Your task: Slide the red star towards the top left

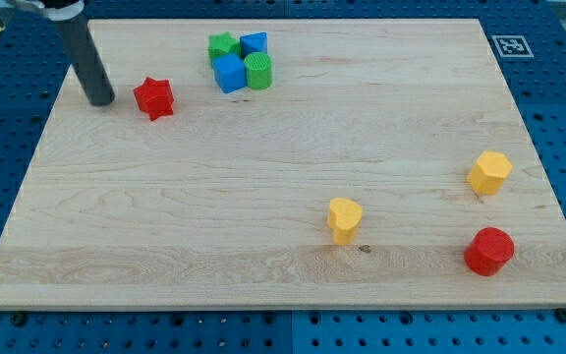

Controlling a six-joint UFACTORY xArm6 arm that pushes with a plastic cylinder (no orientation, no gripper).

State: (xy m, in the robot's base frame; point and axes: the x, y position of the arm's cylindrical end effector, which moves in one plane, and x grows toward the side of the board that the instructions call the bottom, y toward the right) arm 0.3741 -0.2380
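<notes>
The red star point(153, 97) lies on the wooden board point(263, 197) in the upper left part of the view. My tip point(99, 100) rests on the board just to the star's left, with a small gap between them. The dark rod rises from the tip up to the view's top left corner.
A tight cluster near the top holds a green star point(223, 45), a blue block point(254, 43), a blue cube point(229, 73) and a green cylinder point(258, 71). A yellow heart point(344, 218), a yellow hexagon point(488, 172) and a red cylinder point(488, 251) lie at the lower right.
</notes>
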